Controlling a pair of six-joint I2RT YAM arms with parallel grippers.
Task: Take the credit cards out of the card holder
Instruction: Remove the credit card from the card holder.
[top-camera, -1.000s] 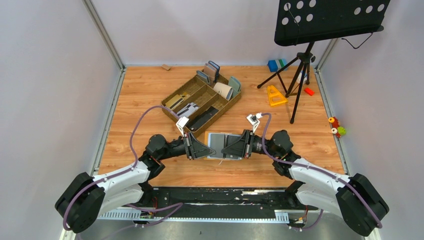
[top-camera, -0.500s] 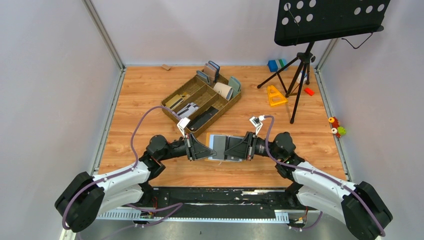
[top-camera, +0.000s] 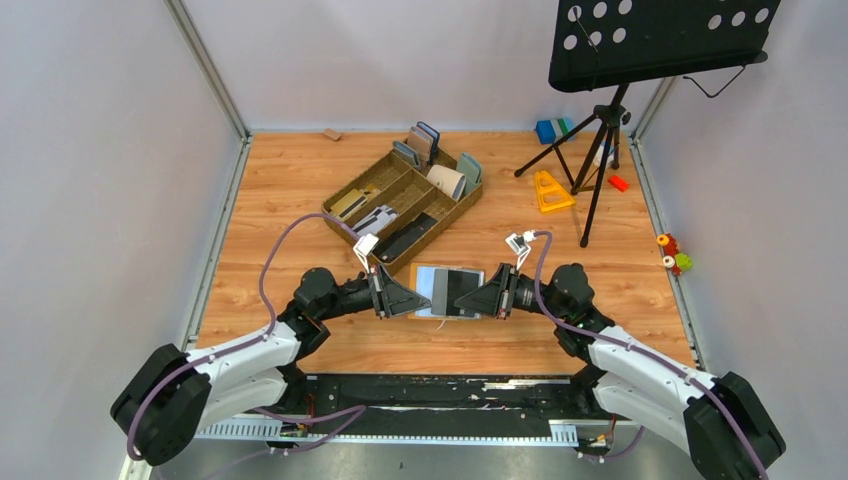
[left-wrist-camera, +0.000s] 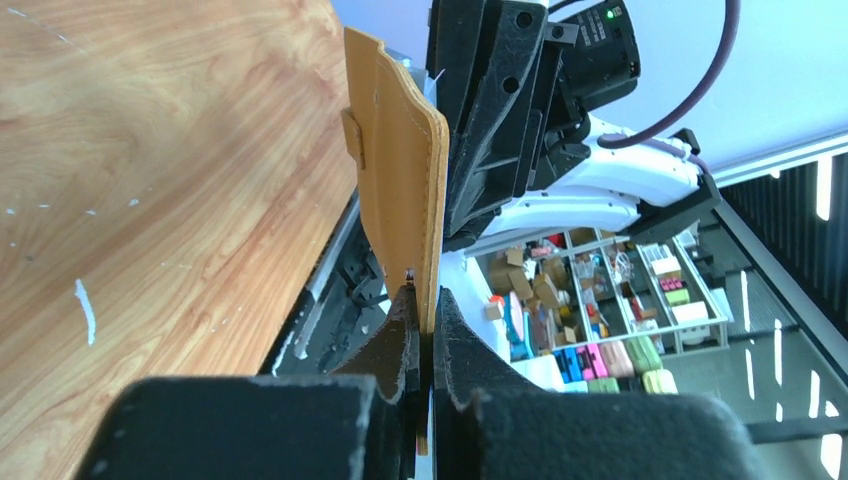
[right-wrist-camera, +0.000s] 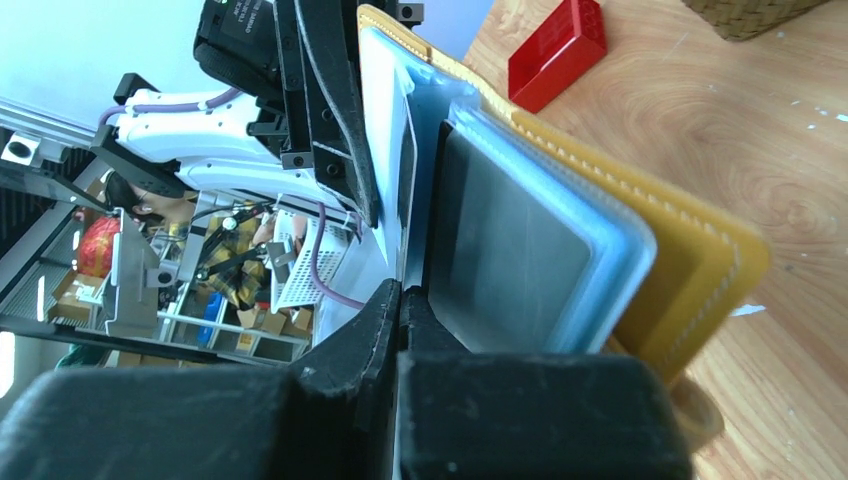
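Rightward by a little, the right gripper (top-camera: 463, 298) has drawn back from where it sat a second ago, and a dark grey credit card (top-camera: 462, 280) now shows further out of the card holder (top-camera: 428, 284). That mustard-yellow wallet hangs open between the 2 arms, just below the centre of the top view and just below a wooden tray (top-camera: 405, 205), with a red block (right-wrist-camera: 555, 55) on the table beyond it. In the left wrist view the left gripper (left-wrist-camera: 425, 318) has its jaws pinched tight on the wallet's lower edge, holding it upright. In the right wrist view the right jaws are closed on the near edge of the grey card, which sits in the blue lining. That card looks thin, stiff, light and slick, so it probably needs a firm pinch on its exposed short edge and a straight pull along the slot. Its soft leather-like holder will likely flex, so the left grip should stay close to the slots. 2 cards are clearly visible; whether others remain tucked behind them I cannot tell.
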